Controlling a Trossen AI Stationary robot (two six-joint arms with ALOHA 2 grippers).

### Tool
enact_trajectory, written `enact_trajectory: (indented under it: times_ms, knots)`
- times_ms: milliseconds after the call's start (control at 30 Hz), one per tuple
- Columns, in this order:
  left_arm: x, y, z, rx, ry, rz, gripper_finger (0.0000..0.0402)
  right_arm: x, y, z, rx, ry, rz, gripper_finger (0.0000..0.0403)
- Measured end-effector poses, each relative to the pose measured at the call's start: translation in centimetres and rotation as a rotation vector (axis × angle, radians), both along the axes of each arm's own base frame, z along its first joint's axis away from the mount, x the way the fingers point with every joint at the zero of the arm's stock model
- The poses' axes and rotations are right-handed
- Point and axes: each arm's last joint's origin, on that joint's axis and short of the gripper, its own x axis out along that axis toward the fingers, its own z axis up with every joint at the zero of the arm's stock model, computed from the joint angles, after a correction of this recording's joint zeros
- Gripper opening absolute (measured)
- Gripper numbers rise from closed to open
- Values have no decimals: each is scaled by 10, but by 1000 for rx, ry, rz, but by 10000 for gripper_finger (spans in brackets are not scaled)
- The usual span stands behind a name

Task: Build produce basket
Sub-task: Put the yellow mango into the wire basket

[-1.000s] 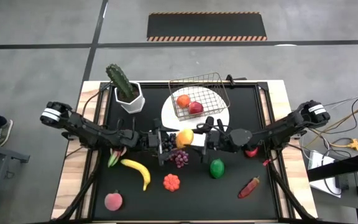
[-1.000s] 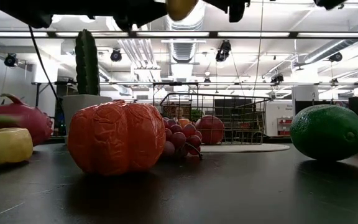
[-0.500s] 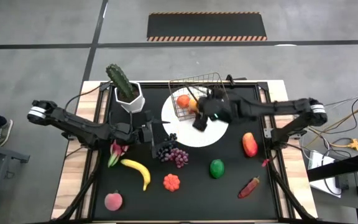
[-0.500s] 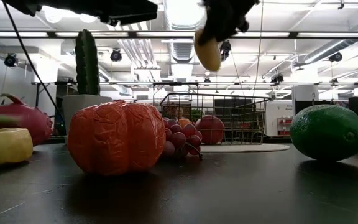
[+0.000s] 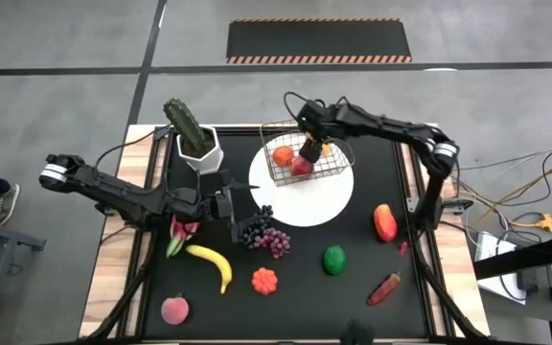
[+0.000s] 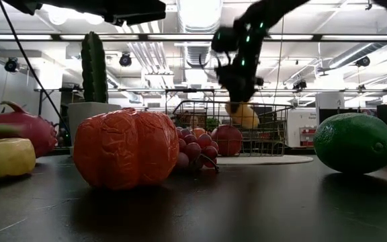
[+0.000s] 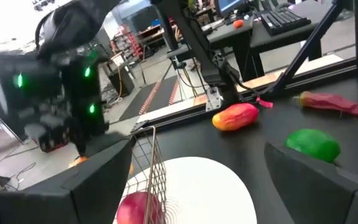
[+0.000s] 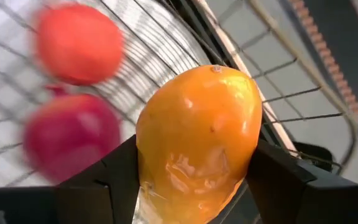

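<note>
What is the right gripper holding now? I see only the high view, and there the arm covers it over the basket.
Observer: The right gripper is shut on a yellow-orange fruit; the right wrist view shows it between the fingers.
Operator: Is the fruit already down inside the basket?
Observer: The low view shows it hanging at about rim height of the basket; whether it touches the bottom cannot be told.
Operator: And what lies beneath it?
Observer: The right wrist view shows a red apple and an orange-red fruit already inside.
</note>
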Motion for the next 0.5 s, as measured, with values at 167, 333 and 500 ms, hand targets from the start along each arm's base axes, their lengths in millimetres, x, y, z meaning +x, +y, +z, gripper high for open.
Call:
enact_trajectory:
  times_ms: [167,333,500]
  knots:
    - [0,0,-2,2,7,0,348,0,-24,-28,40,69,-27,230]
    - [-1,0,-3,2,7,0,348,3,-28,-43,61,101,-24,260]
    - [-1,0,-3,2,7,0,348,3,-29,-42,57,93,-28,306]
